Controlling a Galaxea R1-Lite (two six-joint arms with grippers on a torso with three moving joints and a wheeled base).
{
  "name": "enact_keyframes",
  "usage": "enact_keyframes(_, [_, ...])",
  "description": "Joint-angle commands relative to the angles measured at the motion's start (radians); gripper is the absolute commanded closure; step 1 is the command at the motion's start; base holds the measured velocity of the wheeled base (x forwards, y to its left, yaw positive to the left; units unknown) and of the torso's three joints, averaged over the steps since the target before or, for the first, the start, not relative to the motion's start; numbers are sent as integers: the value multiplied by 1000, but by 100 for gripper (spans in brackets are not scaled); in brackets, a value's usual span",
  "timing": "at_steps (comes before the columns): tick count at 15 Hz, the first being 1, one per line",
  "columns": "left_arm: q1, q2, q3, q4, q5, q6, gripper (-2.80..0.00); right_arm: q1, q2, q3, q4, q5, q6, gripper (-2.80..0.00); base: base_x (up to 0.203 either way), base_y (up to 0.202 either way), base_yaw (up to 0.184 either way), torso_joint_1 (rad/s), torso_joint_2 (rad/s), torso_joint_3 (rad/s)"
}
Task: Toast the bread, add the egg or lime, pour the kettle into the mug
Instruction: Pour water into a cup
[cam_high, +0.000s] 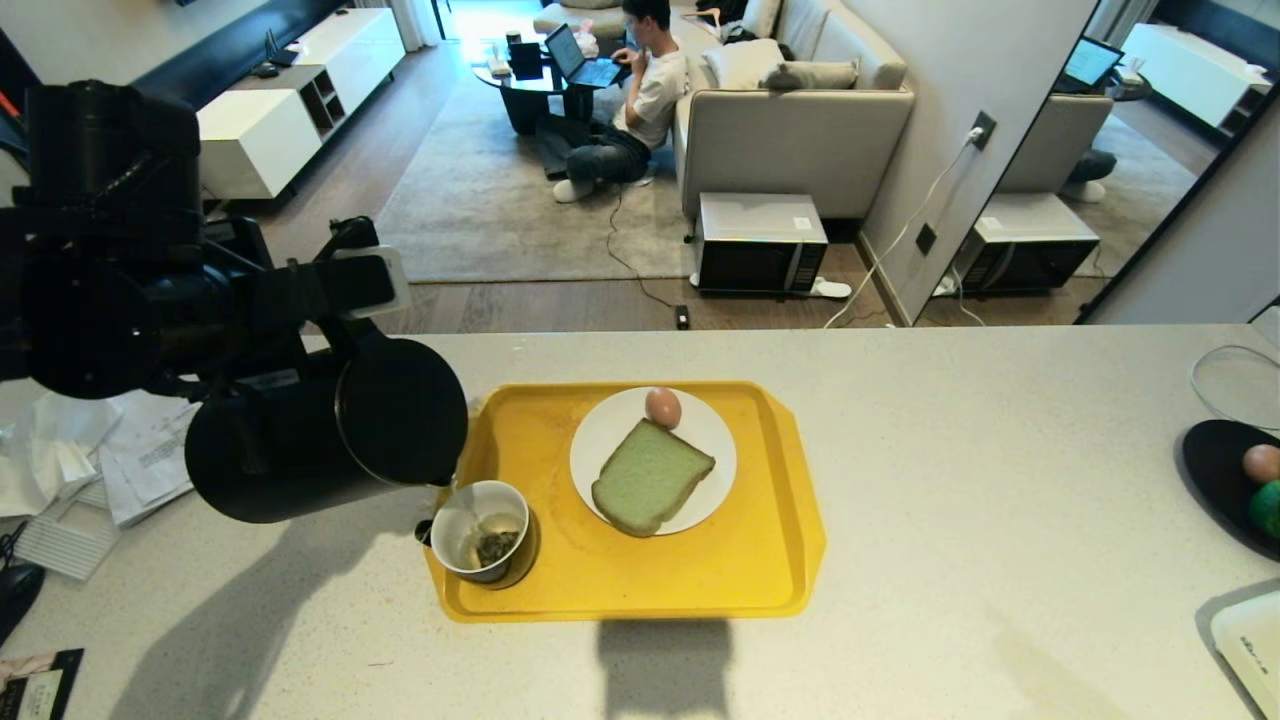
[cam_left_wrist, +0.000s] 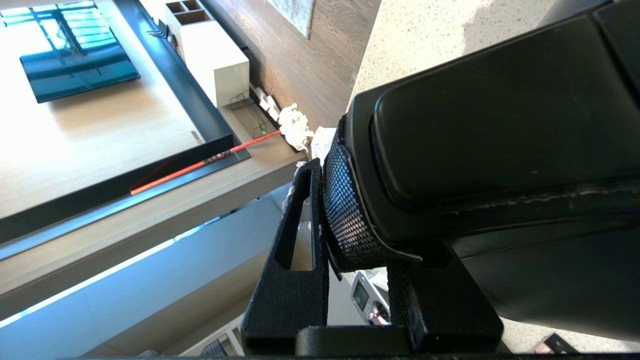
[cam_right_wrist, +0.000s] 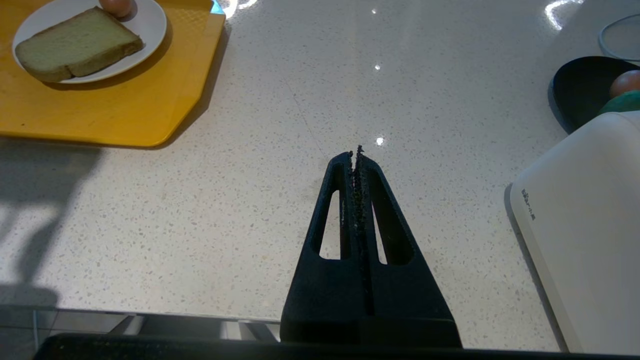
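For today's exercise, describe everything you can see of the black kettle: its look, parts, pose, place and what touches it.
The kettle is tall, matte black and slightly tapered, with a flat round lid facing the tray. It is tipped almost level above the counter, spout down over the mug, into which a thin stream falls. The left gripper is shut on its black handle, seen close in the left wrist view. Nothing else touches it.

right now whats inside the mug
The mug on the yellow tray holds a dark clump, probably tea leaves, and a thin stream from the tilted kettle. Its near wall hides part of the bottom.
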Motion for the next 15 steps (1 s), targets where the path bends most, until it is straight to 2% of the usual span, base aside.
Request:
enact_keyframes(1, [-6,0,0,1,8,7,0,0,0,2,0,0,-1,0,0,0,0,0,0,0])
enact_keyframes(15, [-20,5,2,1,9,6,0,0,0,2,0,0,-1,0,0,0,0,0,0,0])
